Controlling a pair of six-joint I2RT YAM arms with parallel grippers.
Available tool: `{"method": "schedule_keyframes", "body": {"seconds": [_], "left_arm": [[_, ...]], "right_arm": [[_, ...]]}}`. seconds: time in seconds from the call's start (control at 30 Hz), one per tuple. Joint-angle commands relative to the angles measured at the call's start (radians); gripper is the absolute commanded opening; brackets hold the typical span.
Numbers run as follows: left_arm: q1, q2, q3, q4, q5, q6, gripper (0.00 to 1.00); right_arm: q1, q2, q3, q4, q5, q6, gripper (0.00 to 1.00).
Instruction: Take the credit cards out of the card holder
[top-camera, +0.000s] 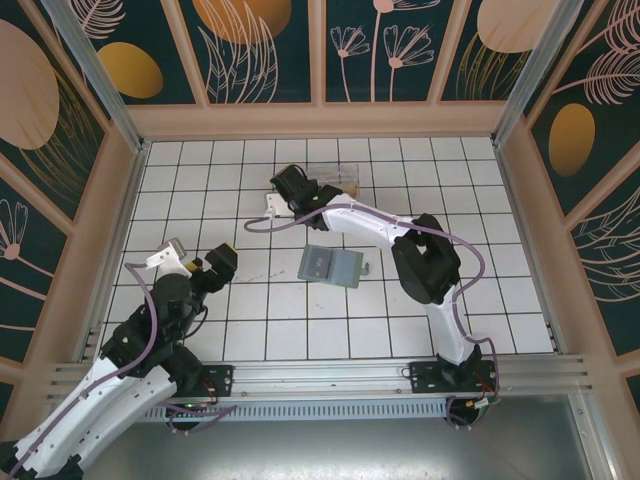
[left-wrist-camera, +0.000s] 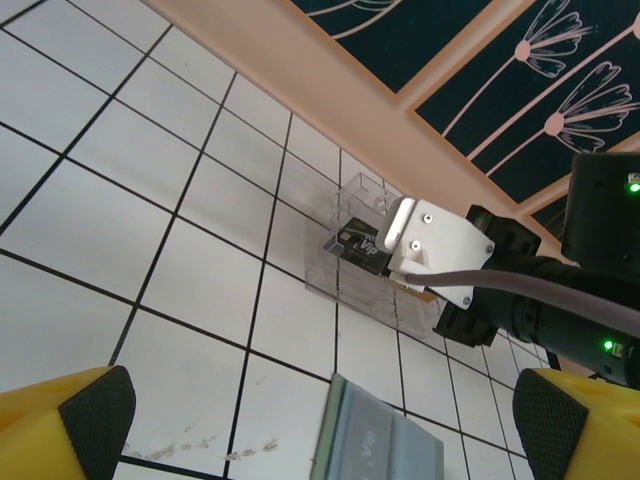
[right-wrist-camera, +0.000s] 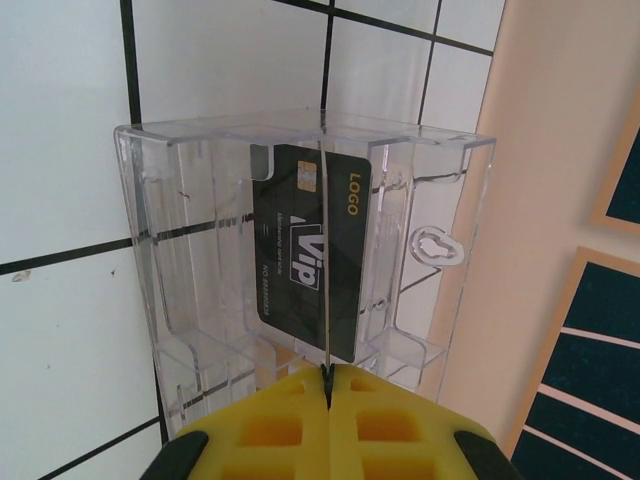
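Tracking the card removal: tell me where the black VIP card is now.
In the right wrist view the black VIP card sits inside the clear card holder, directly beyond the closed right end effector; the holder lies near the far wall.

The card holder was clear, glossy plastic with bright glints along its ribs. The black VIP card inside had a smooth, faintly shiny face with gold print. The right gripper had matt, foam-like yellow pads; the edge-on card nipped between them showed only a thin hard edge. The table looked like smooth white tile; the grey card wallet on it had a dull sheen.
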Motion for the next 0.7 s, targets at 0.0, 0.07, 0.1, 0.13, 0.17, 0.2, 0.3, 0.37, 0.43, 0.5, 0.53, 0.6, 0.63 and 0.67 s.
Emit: {"method": "schedule_keyframes", "body": {"seconds": [0.0, 0.07, 0.1, 0.13, 0.17, 0.2, 0.3, 0.37, 0.43, 0.5, 0.53, 0.6, 0.63, 0.67], "left_arm": [[0.005, -0.005, 0.003, -0.033, -0.040, -0.014, 0.99], [0.005, 0.002, 0.001, -0.029, -0.037, -0.014, 0.99], [0.006, 0.007, 0.001, -0.029, -0.036, -0.015, 0.98], [0.005, 0.010, 0.002, -0.027, -0.034, -0.014, 0.98], [0.005, 0.013, 0.000, -0.025, -0.033, -0.012, 0.98], [0.005, 0.017, 0.000, -0.023, -0.034, -0.012, 0.99], [0.005, 0.018, -0.001, -0.020, -0.033, -0.012, 0.98], [0.005, 0.019, -0.001, -0.018, -0.034, -0.012, 0.98], [0.005, 0.021, -0.001, -0.017, -0.034, -0.012, 0.98], [0.005, 0.021, -0.002, -0.016, -0.033, -0.012, 0.99], [0.006, 0.022, -0.002, -0.017, -0.032, -0.013, 0.98], [0.005, 0.022, -0.002, -0.017, -0.030, -0.012, 0.98], [0.005, 0.024, -0.003, -0.016, -0.030, -0.012, 0.99], [0.005, 0.024, -0.003, -0.017, -0.030, -0.013, 0.99]], "right_arm": [[-0.013, 0.012, -0.020, 0.024, -0.013, -0.018, 0.00], [-0.018, 0.013, -0.031, 0.026, -0.016, -0.017, 0.00], [-0.022, 0.013, -0.034, 0.026, -0.018, -0.016, 0.00], [-0.024, 0.013, -0.038, 0.026, -0.023, -0.010, 0.00], [-0.028, 0.015, -0.038, 0.023, -0.028, -0.004, 0.00], [-0.031, 0.016, -0.038, 0.020, -0.031, -0.001, 0.00], [-0.036, 0.019, -0.048, 0.027, -0.032, 0.000, 0.00], [-0.037, 0.023, -0.049, 0.037, -0.034, 0.005, 0.00], [-0.039, 0.031, -0.041, 0.039, -0.038, 0.008, 0.00], [-0.039, 0.039, -0.035, 0.045, -0.040, 0.009, 0.00], [-0.040, 0.042, -0.032, 0.045, -0.039, 0.008, 0.00], [-0.040, 0.048, -0.029, 0.053, -0.043, 0.011, 0.00], [-0.041, 0.050, -0.025, 0.053, -0.044, 0.011, 0.00], [-0.042, 0.054, -0.024, 0.053, -0.044, 0.012, 0.00]]}}
